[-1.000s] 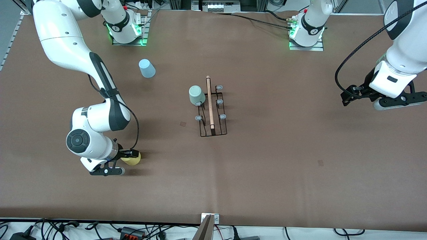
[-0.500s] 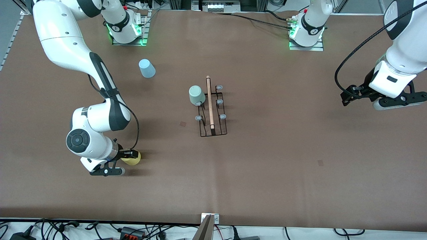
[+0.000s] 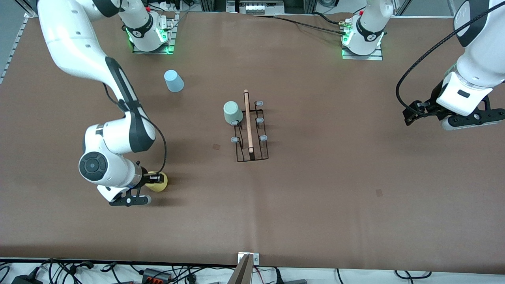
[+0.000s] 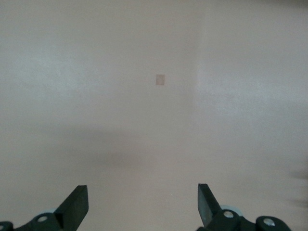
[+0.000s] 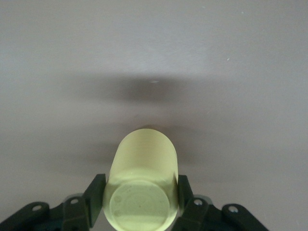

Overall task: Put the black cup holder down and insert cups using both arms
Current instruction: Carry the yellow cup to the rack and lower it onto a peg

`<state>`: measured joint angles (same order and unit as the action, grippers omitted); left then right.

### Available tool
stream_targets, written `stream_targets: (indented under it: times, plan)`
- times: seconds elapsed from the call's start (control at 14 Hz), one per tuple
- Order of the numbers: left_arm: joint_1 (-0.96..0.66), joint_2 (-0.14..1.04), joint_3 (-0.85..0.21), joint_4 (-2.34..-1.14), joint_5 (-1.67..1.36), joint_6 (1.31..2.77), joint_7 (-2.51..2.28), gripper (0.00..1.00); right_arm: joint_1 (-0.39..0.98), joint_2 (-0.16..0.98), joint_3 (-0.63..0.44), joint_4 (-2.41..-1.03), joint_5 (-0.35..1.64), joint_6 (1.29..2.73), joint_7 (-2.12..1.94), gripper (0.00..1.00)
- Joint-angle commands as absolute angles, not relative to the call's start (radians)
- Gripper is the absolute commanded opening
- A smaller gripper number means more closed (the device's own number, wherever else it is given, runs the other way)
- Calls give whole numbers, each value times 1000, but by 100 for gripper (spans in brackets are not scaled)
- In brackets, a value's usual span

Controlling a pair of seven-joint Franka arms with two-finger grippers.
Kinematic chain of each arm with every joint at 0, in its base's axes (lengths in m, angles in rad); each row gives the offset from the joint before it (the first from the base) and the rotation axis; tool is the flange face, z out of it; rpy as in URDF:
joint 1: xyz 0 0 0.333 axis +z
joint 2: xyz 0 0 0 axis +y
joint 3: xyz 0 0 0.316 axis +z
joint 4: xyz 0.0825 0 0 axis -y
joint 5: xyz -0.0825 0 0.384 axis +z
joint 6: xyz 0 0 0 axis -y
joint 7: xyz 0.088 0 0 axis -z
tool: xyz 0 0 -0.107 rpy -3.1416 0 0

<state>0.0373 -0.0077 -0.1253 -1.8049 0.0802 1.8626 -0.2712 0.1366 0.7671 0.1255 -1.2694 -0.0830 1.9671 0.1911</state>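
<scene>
My right gripper (image 3: 154, 180) is shut on the yellow cup (image 3: 161, 182), low over the table at the right arm's end. In the right wrist view the fingers (image 5: 95, 190) press both sides of the yellow cup (image 5: 144, 168), whose base faces the camera. The black cup holder (image 3: 252, 159) stands mid-table with its wooden handle (image 3: 248, 120). The sage green cup (image 3: 232, 113) sits upside down on one of its prongs. The light blue cup (image 3: 173, 81) stands upside down near the right arm's base. My left gripper (image 3: 417, 112) waits open over bare table, and in its wrist view the left gripper (image 4: 143, 204) holds nothing.
The brown table cover carries small dark marks (image 3: 216, 146) (image 3: 379, 192). Cables and a metal bracket (image 3: 248, 258) lie along the edge nearest the front camera. The arm bases (image 3: 150, 37) (image 3: 363, 39) stand at the farthest edge.
The right gripper has shut on the yellow cup. Hand and cup have shifted slightly toward the holder. The left arm has not moved.
</scene>
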Motion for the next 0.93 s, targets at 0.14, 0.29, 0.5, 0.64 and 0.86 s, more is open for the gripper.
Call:
stream_targets:
  times: [0.14,0.29,0.5,0.64,0.86]
  plan:
    - [38,-17,-124,-1804,64,1862,-262,100,172,612,237,-1285,-55,1855,267,21]
    - [38,-17,-124,-1804,64,1862,-262,100,186,611,306,-1285,-58,1838,372,21]
    - [38,-17,-124,-1804,64,1856,-261,100,244,612,342,-1282,-67,1845,529,22]
    - [37,-17,-124,-1804,64,1853,-261,100,293,612,342,-1279,-67,1856,615,22]
    - [38,-17,-123,-1798,64,1821,-261,100,336,626,342,-1262,-61,1911,712,22]
